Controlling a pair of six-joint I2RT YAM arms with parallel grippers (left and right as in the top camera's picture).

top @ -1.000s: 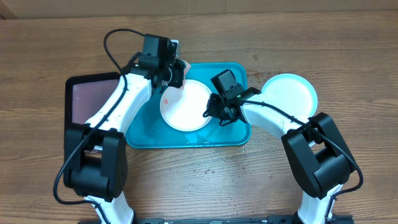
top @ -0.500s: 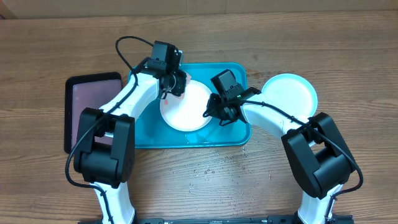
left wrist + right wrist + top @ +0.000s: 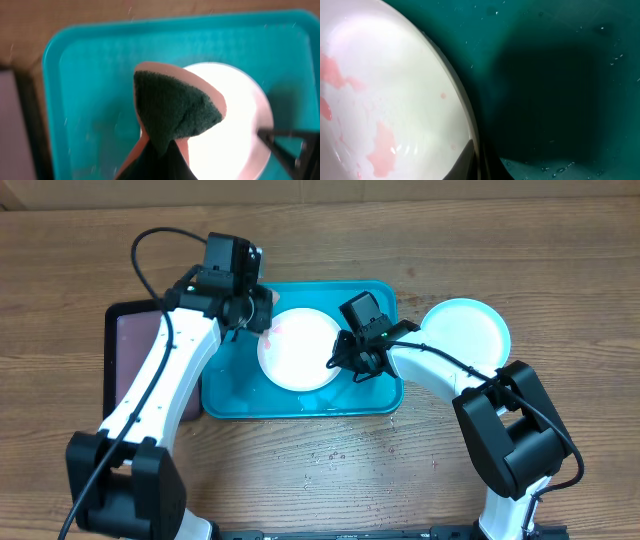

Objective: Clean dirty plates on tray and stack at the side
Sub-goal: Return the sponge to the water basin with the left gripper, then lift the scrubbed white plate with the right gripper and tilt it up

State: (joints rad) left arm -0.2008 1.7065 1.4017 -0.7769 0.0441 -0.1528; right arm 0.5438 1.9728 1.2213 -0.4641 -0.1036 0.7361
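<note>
My left fingers [image 3: 156, 167] are mostly hidden. From my left wrist I see only a dark wedge at the bottom edge, closed tight on a sponge [image 3: 172, 107] whose green face covers them. The sponge hangs over the upper-left rim of the white plate [image 3: 298, 350], but I cannot tell whether it touches. My right fingers [image 3: 476, 162] are just a dark sliver at the bottom of my right wrist view, pinched together on that plate's right rim. From overhead they cover the rim there. My left arm cuts across the black tray [image 3: 135, 345] at the desk's [image 3: 330, 470] left edge, hiding its right side. My right arm crosses the lower-left edge of the light blue plate [image 3: 465, 330].

I count two plates. The white one lies in the upper middle of the teal tray [image 3: 240, 395], with pink smears [image 3: 380, 145] on it. The light blue one lies on the desk just past the tray's upper-right corner. There are two trays and one sponge.
</note>
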